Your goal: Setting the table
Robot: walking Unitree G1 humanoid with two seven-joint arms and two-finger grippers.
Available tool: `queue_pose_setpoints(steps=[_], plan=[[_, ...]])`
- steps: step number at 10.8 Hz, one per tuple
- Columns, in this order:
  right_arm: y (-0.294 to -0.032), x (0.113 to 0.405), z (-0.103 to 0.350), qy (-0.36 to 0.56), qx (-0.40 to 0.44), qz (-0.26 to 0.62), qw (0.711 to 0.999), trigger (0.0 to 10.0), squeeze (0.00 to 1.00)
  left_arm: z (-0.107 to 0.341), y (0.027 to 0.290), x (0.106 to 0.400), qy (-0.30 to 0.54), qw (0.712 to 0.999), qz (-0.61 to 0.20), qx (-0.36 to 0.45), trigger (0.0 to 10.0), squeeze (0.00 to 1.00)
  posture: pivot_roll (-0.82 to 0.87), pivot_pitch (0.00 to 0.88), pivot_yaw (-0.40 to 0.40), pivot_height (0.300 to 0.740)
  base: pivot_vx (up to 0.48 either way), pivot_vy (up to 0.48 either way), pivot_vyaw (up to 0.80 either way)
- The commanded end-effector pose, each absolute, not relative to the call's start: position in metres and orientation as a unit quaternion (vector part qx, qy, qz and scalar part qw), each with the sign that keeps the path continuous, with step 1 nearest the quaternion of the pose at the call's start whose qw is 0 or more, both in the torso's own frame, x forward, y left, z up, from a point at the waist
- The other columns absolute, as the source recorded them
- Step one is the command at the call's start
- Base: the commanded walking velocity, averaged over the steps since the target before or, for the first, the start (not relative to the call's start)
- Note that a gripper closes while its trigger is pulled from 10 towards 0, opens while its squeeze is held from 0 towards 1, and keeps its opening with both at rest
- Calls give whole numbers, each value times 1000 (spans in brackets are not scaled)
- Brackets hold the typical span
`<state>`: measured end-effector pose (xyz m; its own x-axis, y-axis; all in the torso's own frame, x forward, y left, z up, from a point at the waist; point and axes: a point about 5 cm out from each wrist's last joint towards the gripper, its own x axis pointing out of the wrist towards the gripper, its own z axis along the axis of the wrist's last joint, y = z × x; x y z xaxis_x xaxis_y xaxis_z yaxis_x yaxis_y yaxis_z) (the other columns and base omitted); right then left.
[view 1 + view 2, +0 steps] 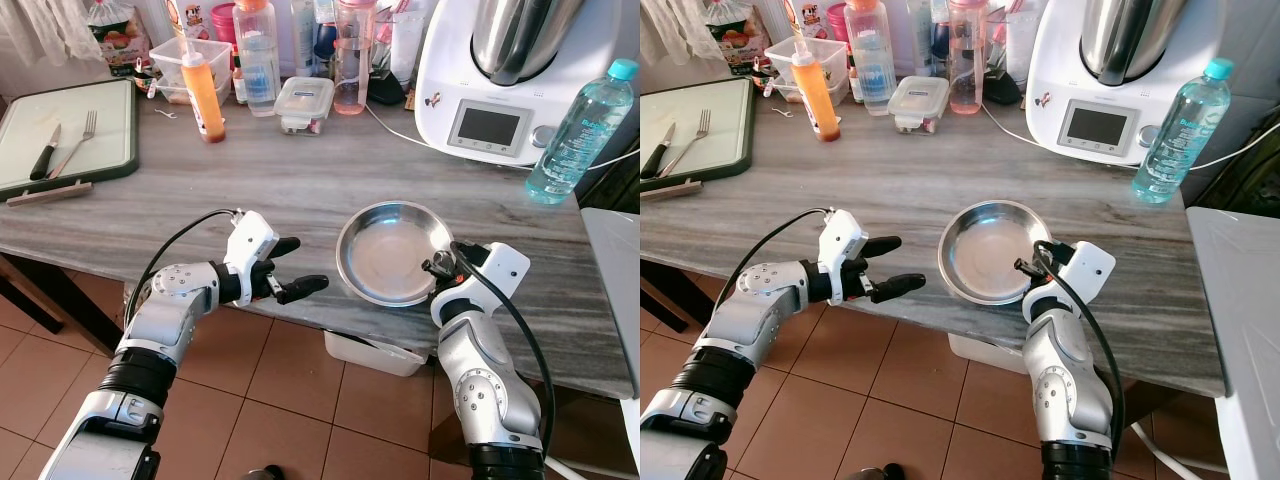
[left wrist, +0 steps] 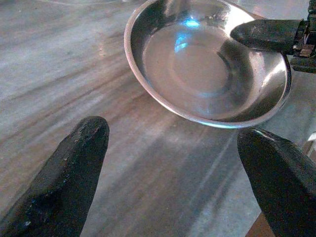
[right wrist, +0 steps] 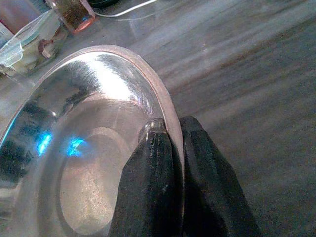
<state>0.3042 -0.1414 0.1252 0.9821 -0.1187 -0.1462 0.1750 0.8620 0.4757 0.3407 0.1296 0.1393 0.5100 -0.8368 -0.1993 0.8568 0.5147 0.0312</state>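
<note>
Two grippers: both are raised at the near edge of the grey stone table (image 1: 300, 180).
Right gripper (image 3: 170, 129): its two black fingers are pinched together on the rim of the steel bowl (image 1: 392, 252), one finger inside the rim and one outside, at the bowl's near right side.
Steel bowl: it is seen on the table close to the near edge, empty and shiny; whether it rests flat or is slightly tipped cannot be told.
Left gripper (image 1: 292, 268): its fingers are spread wide with nothing between them, and it is held at the table's near edge, to the left of the bowl and apart from it.
Open room: bare stone is seen between the bowl and the left gripper, and a broad bare band runs across the middle of the table behind the bowl.
Far left: a green-edged tray (image 1: 120, 150) is seen holding a fork (image 1: 76, 141) and a knife (image 1: 45, 152).
Back row: an orange sauce bottle (image 1: 202, 92), a lidded container (image 1: 304, 104) and a white kitchen machine (image 1: 500, 80) are lined up.
Far right: a blue-capped water bottle (image 1: 580, 132) stands upright beside the machine.
</note>
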Motion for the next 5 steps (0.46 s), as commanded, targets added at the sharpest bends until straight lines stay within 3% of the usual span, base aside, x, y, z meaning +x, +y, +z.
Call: queue_pose_setpoints(steps=[1, 5], plan=[[-127, 298, 110, 90, 278, -76, 953, 10000, 0, 140, 128, 339, 80, 861, -497, 75, 10000, 0, 110, 127, 21, 740, 0, 0, 0], [-120, 292, 108, 103, 272, -53, 955, 10000, 0, 142, 127, 339, 78, 859, -499, 79, 10000, 0, 111, 133, 21, 740, 0, 0, 0]])
